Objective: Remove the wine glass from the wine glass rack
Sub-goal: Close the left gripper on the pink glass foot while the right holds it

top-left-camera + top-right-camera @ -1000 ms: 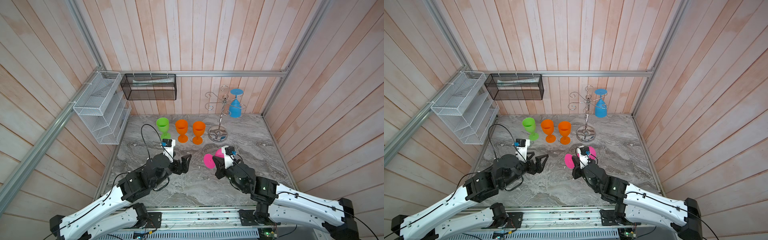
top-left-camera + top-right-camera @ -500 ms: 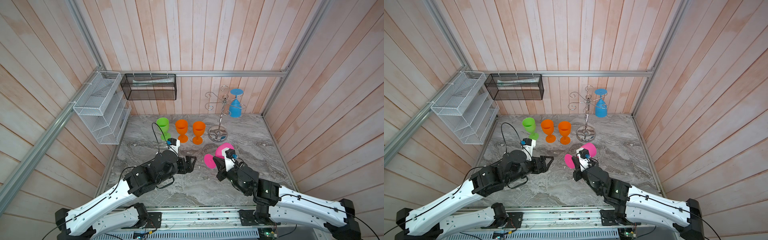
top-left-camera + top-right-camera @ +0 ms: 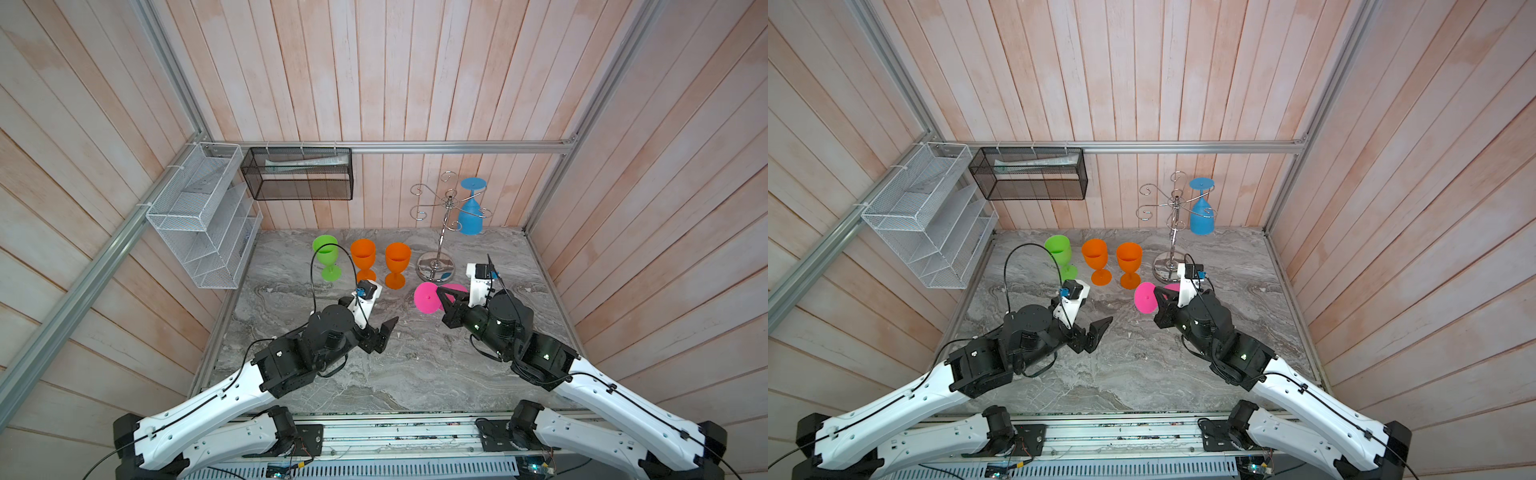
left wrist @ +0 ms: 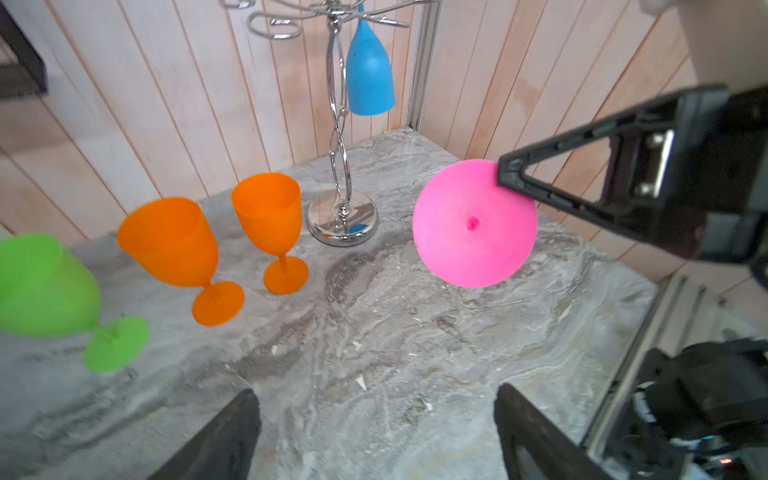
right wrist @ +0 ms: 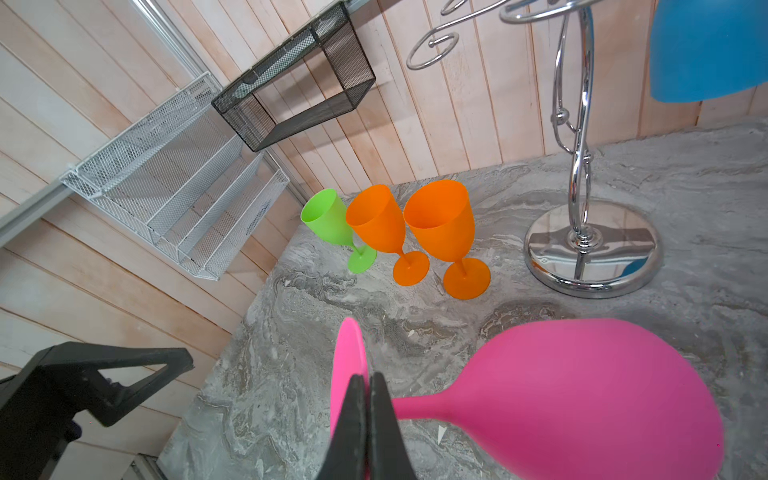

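Note:
A pink wine glass is off the rack, held sideways high above the marble table. My right gripper is shut on the rim of its round foot, and the bowl points away to the right. The chrome wine glass rack stands at the back right. A blue wine glass hangs upside down from one of its arms. My left gripper is open and empty over the table, left of the pink foot.
A green glass and two orange glasses stand upright in a row left of the rack's mirrored base. A white mesh basket hangs on the left wall and a black mesh basket on the back wall.
My left gripper has moved right, toward the middle of the table, staying open. My right gripper has carried the pink glass a little toward the back.

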